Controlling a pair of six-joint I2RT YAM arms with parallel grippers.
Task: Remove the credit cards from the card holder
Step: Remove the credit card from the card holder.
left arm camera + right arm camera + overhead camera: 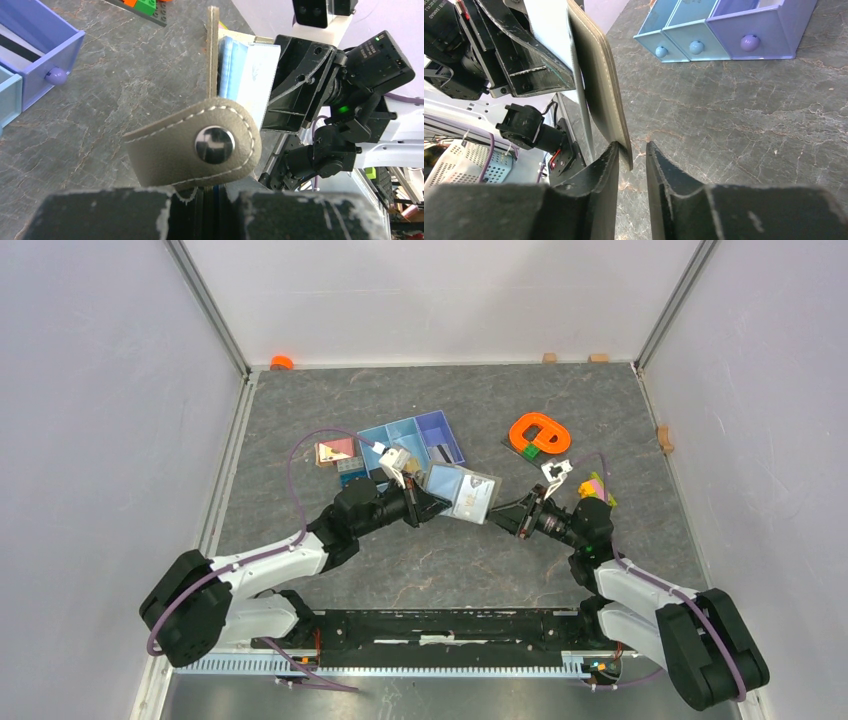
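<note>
Card holder (463,492): off the table, held up open, inside facing up, just on the arm side of the blue-and-purple tray (769,35), between your two grippers.

Left gripper (210,196): jaws clamped tight on the holder, with the snap strap (192,145) flopped loose above them.

Right gripper (632,151): jaws a narrow gap apart. A corner of the taupe flap sits in that gap against one finger and is not pinched.

Credit cards (252,75): pale layers tucked in the open fold. You cannot count them from here.

Handling, as a judgement: the holder looks soft, so its flap will likely bend rather than resist. The cards should be light, stiff, thin and slick. Pinch a card across its flat faces at the exposed edge and draw it straight along the slot. Expect pocket friction to tug the holder.
</note>
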